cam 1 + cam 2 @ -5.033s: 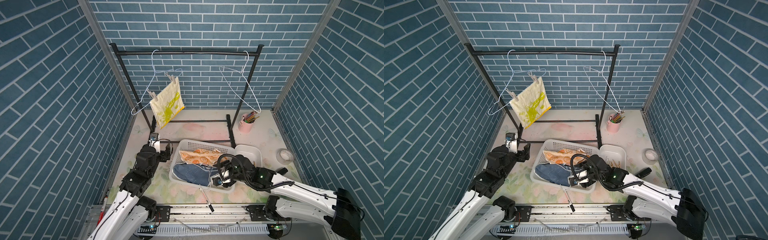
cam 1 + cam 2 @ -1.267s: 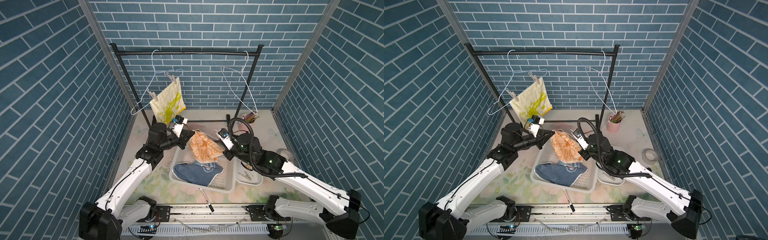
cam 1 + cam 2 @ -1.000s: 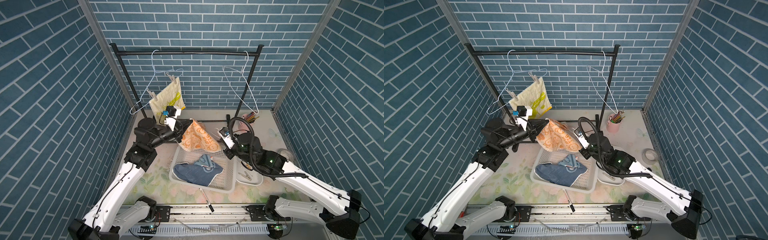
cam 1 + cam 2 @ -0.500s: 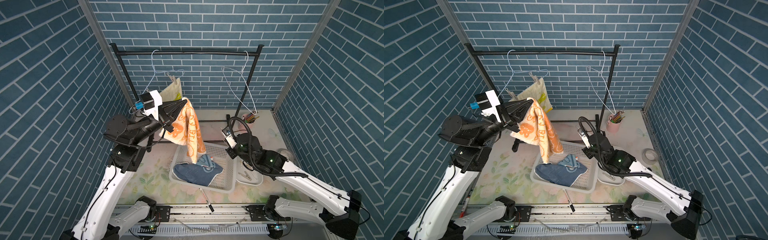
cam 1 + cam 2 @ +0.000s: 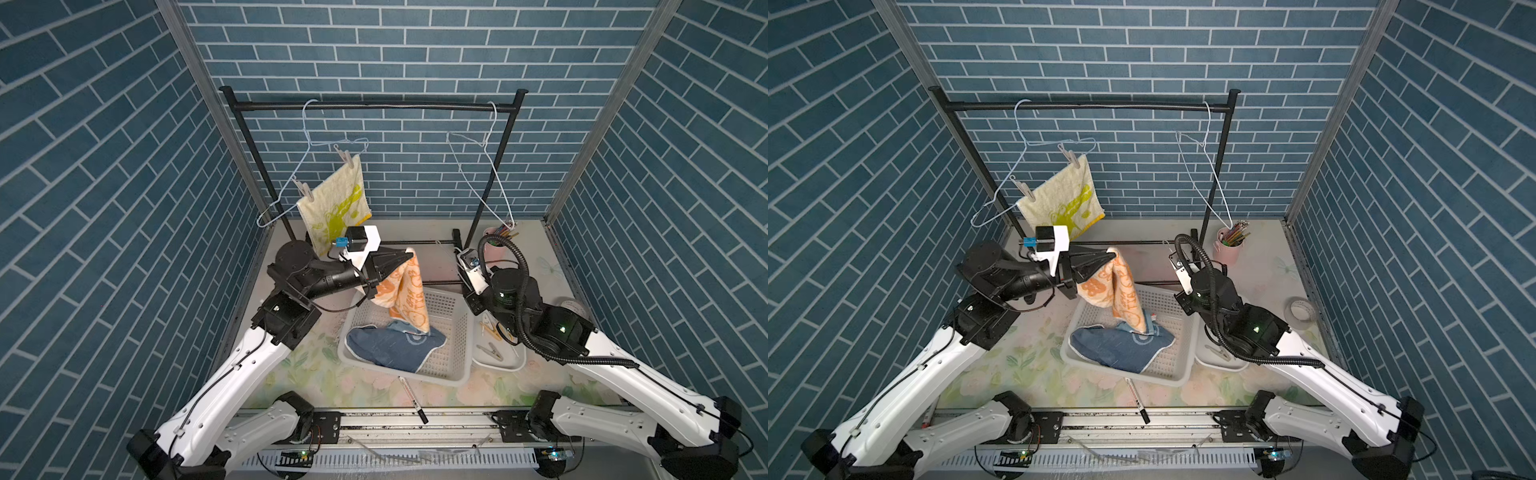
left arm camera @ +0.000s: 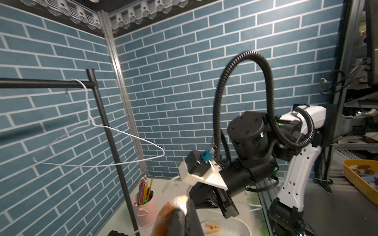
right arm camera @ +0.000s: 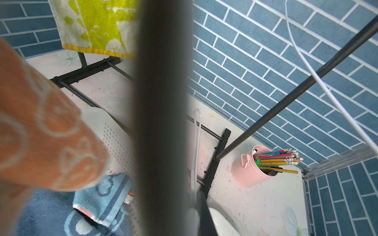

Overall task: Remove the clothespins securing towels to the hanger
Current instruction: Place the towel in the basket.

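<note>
Towel [image 5: 409,299], orange-cream, in closed left gripper [image 5: 409,255] above basket [image 5: 451,307]; right gripper [image 5: 462,257] closed.

Both top views: high before the rack [image 5: 374,106], facing down, distant. Wrist views: close beside it, sharing its post [image 6: 115,155].
</note>
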Tool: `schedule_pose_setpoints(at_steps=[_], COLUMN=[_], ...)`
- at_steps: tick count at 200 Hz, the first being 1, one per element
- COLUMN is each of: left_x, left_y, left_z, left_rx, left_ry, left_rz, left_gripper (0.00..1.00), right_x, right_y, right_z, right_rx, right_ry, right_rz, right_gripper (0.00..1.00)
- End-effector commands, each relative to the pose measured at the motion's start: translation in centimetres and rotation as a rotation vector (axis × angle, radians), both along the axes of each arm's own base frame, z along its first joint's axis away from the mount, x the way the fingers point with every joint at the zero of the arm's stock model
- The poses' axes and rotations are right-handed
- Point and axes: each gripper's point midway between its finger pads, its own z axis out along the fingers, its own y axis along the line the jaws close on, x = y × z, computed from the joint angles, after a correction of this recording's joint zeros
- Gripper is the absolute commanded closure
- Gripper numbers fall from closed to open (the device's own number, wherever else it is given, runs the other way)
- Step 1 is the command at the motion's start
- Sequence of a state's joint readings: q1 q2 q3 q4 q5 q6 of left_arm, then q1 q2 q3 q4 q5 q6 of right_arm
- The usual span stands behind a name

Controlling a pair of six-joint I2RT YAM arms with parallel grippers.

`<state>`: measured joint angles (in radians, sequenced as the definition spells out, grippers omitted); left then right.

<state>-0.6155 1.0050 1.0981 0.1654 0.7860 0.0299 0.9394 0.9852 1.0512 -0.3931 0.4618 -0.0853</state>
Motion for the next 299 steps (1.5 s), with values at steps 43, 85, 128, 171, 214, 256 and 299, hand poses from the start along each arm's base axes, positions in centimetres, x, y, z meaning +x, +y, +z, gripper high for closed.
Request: schedule_pose_setpoints(at_steps=[43,85,128,171,214,256,299], left_x=[1.2,6.2,10.2,11.3,10.9,9.0,5.5], left_y=[-2.1,0.4,4.6,8.2,11.2,10.4,5.0], left_z=[-8.1,-17.0,-23.2,-25.3,-20.2,-14.9,-12.4], left_rx=[0.103,0.283,0.4,0.413,0.382,0.374,0.382], left_ry=[0.116,0.291,0.506,0.583,0.443,0.241,-0.057], left_rz=[0.078,0.395,0.679,0.842,0.94,0.816,0.437], left_gripper=[1.0,1.0,1.0,0.62,0.39,0.36,0.33], right_x=[0.2,0.3,0.4,0.0,-0.5,-0.8,-1.6], right_y=[-1.5,-1.5,-1.1,-0.9,0.3,2.2,5.4], right_z=[0.5,0.3,-0.1,0.2,0.4,1.4,2.8], right_rx=[0.004,-0.001,-0.002,0.012,0.068,0.133,0.228], right_ry=[-0.022,-0.017,-0.005,0.006,0.057,0.092,0.161], right_rz=[-0.065,-0.064,-0.06,-0.037,0.019,0.085,0.205], right_gripper=[1.0,1.0,1.0,1.0,1.0,1.0,1.0])
